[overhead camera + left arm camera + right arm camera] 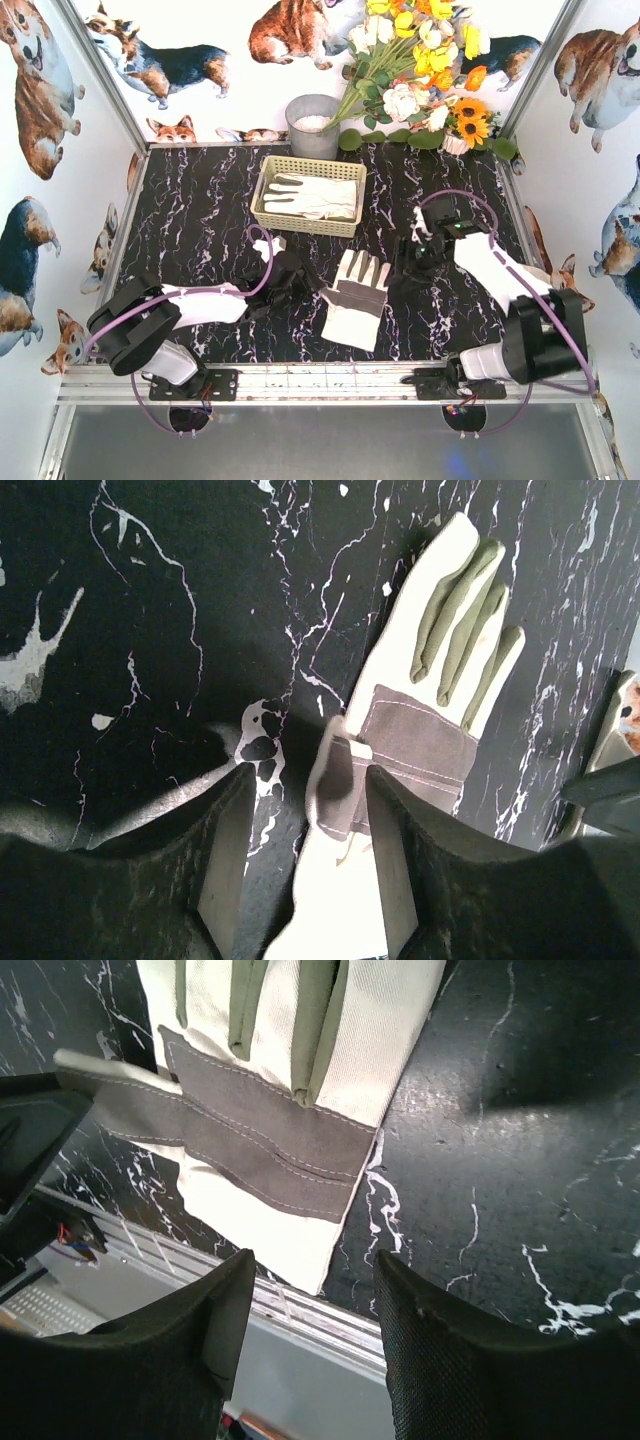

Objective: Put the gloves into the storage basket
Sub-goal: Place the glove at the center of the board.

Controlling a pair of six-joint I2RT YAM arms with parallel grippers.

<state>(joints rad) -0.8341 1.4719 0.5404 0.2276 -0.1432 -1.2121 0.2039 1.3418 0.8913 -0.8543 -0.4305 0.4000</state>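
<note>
Cream-white gloves point(315, 195) lie piled flat in the pale yellow basket point(300, 226) at the far middle of the table point(200, 220). They overlap, so we cannot count them from above. They fill most of the basket's floor and stay below its lattice rim.

One loose glove point(355, 298) lies outside it on the black marbled top, well apart from the basket and nearer to us. Its grey patches face up, its fingers point toward the far side and its wide cuff toward the near edge.

We see the left gripper point(308, 775) low over this glove's left side with its fingers partly open. The glove's grey thumb lies in the gap between them, close to one finger, and nothing is clamped. The right gripper point(315, 1260) is just to the glove's right, and its fingers stand about half open. In its own view the corner of the cuff lies ahead of that gap, with the metal rail point(300, 1310) of the near table edge beyond.

Behind the basket, just beside its far wall, stands a round grey pot point(300, 135) with something white in it that we cannot make out. A bunch of yellow, white and orange flowers point(415, 60) leans to its right.
</note>
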